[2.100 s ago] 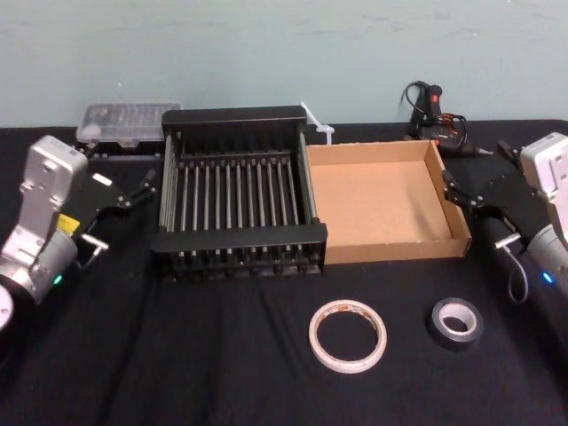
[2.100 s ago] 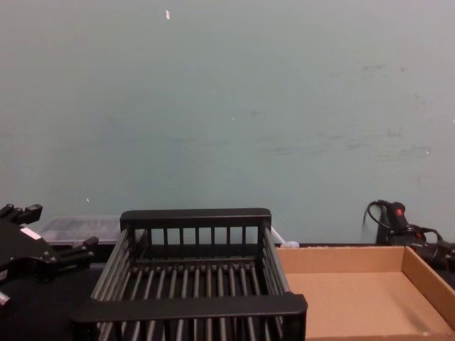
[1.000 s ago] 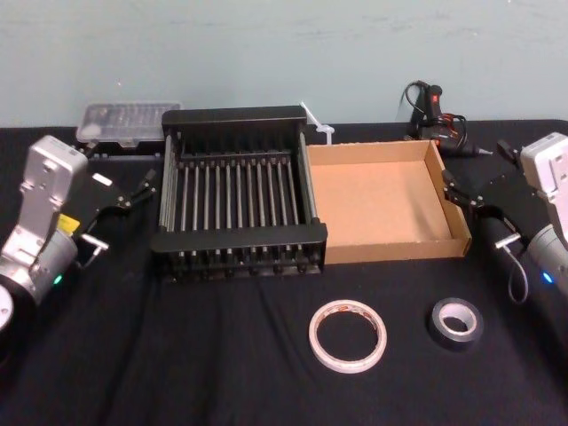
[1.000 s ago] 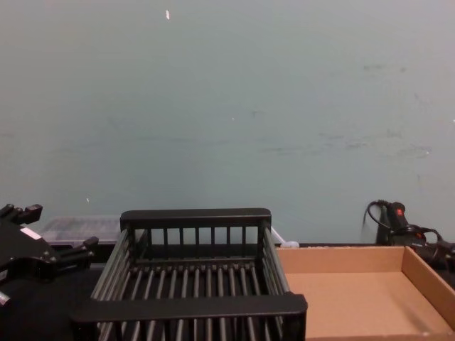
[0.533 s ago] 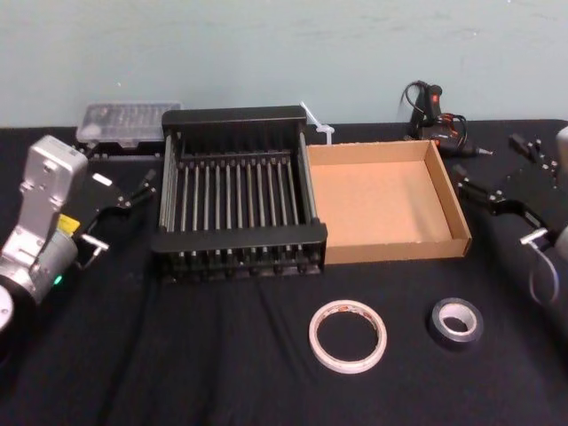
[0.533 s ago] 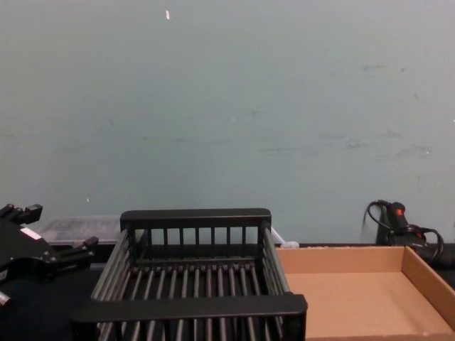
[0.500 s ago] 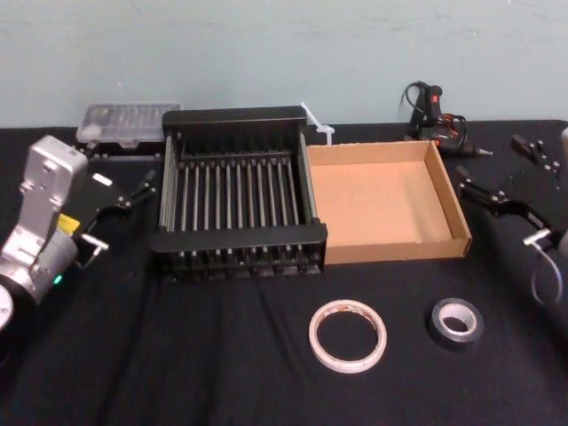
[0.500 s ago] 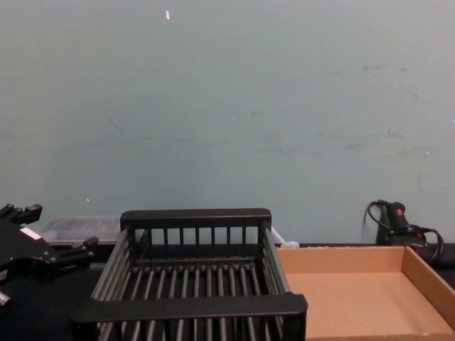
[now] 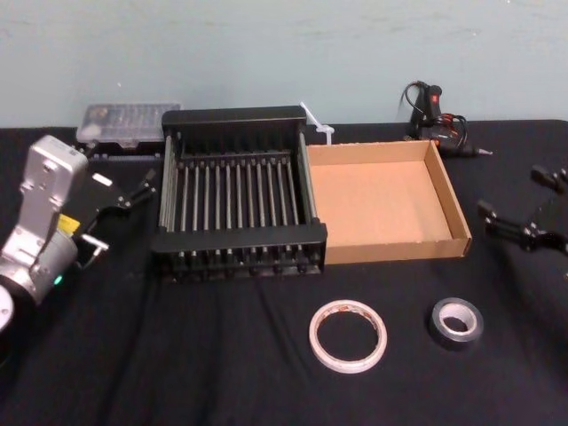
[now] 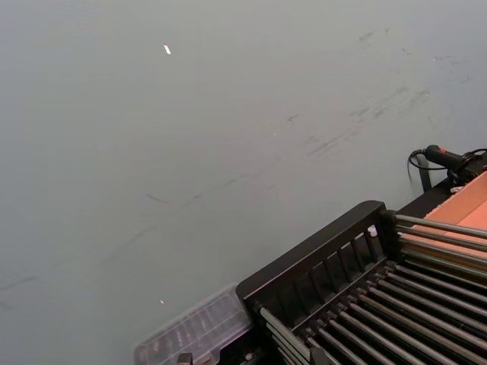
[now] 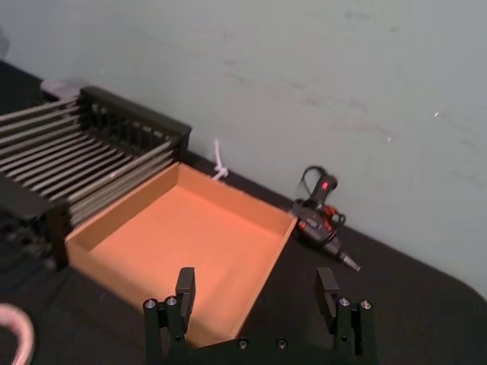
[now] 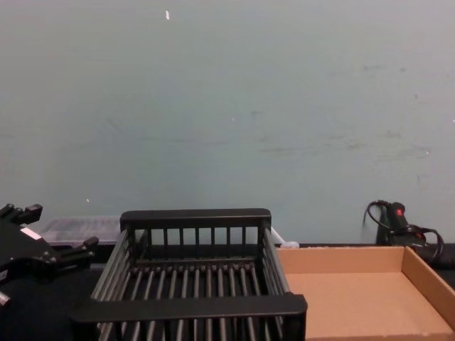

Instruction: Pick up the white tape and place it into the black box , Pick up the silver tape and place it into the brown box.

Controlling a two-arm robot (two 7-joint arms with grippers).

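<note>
Well, white tape (image 9: 317, 337) and silver tape (image 9: 441, 330) lay on the worktop (image 9: 177, 355) before the boxes. Right gripper (image 9: 510, 192) hung beside the brown box (image 9: 448, 200), fingers spread; left gripper (image 9: 140, 189), likewise spread, sat by the black box (image 9: 240, 238). An off-centre descent could shove a roll aside.

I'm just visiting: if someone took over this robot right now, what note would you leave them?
Left tool: open, empty, parked left of the black box.
Right tool: open, empty, right of the brown box.
White tape and silver tape: flat on the table, in front of the boxes.
Done: nothing.
Left: white tape into black box, silver tape into brown box.
</note>
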